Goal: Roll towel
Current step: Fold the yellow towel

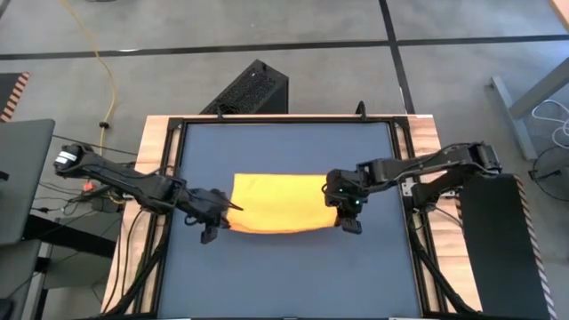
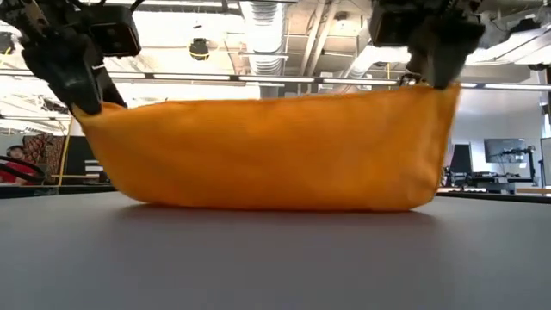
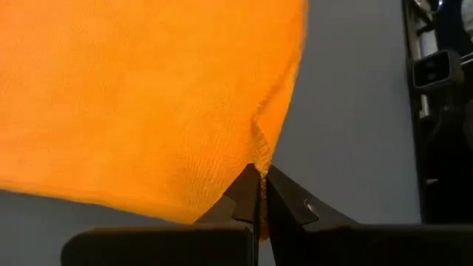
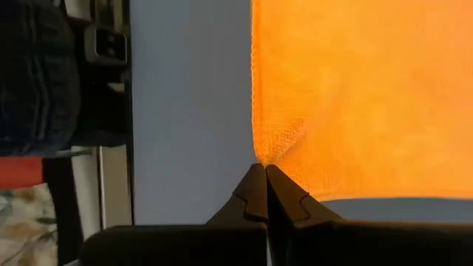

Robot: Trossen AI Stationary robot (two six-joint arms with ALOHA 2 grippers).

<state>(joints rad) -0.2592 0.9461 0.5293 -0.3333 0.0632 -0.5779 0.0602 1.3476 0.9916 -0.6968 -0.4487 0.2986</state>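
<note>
- We see the towel in the middle of the table (its near edge is lifted up, the rest sags down).
- Our left gripper pinches the towel's left corner tight.
- Our right gripper pinches the towel's right corner, fingers closed on it.

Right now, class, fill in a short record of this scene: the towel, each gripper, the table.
towel: orange towel, one long edge lifted, hanging in a sagging fold whose bottom rests on the table
left gripper: shut on the towel's left corner
right gripper: shut on the towel's right corner
table: dark grey mat, bare around the towel
rolling: not yet begun; no roll visible
</note>
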